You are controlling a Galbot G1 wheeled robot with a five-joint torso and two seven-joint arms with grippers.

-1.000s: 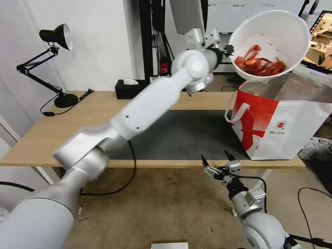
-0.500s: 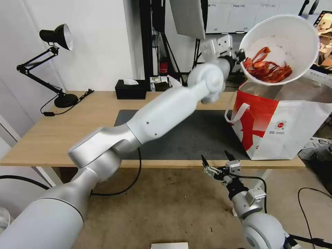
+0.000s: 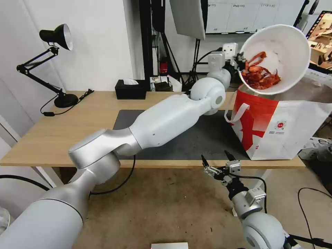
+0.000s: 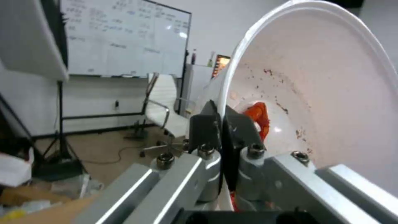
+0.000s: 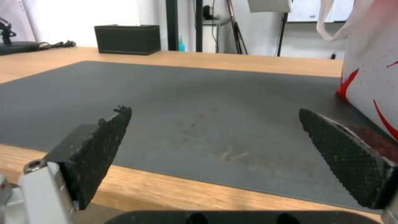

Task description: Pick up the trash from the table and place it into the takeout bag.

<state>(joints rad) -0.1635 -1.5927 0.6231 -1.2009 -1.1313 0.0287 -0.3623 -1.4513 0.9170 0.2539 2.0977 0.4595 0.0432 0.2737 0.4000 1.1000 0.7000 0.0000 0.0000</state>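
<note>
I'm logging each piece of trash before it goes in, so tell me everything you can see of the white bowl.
The white bowl is round, thin-walled and plastic-looking, its inside speckled with dark bits. It is tipped steeply, mouth toward the camera, above the open top of the takeout bag. Red shells lie heaped at its low side. The left gripper is shut on its rim, one finger inside, one outside.
</note>
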